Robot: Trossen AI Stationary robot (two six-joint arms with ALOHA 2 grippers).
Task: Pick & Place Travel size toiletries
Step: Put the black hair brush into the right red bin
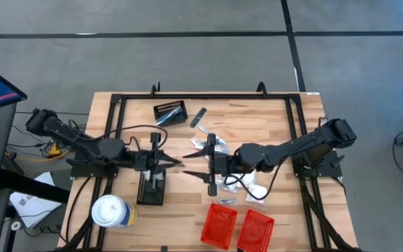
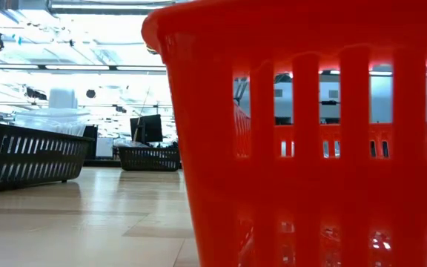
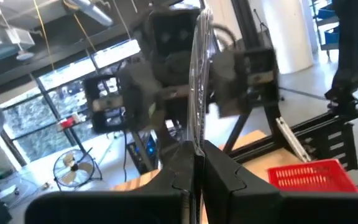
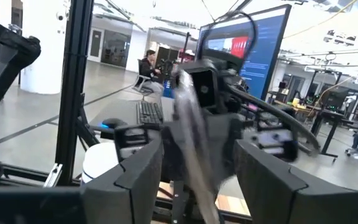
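Observation:
Above the table's middle my left gripper [image 1: 178,163] points toward the right edge, shut on a thin silvery clear-wrapped packet [image 3: 197,81], which shows edge-on in the left wrist view. My right gripper [image 1: 192,165] faces it from the right, open. Its two fingers stand on either side of the same packet [image 4: 191,137] with a gap on each side. More travel size toiletries lie on the table under the right arm [image 1: 242,185] and just beyond it [image 1: 219,145]. A dark grey stick [image 1: 199,117] lies farther back. My left gripper pinches one end of the packet [image 3: 196,149] between its two shut fingers. The fingers come about level from the table's left. The packet stands up past the fingertips, edge toward the camera, lifted clear of the table.
A black basket [image 1: 170,112] sits at the far side and another [image 1: 151,189] below my left arm. Two red baskets [image 1: 219,225] [image 1: 255,231] stand at the near edge, one filling the low view [image 2: 310,148]. A white lidded cup [image 1: 110,211] stands near left.

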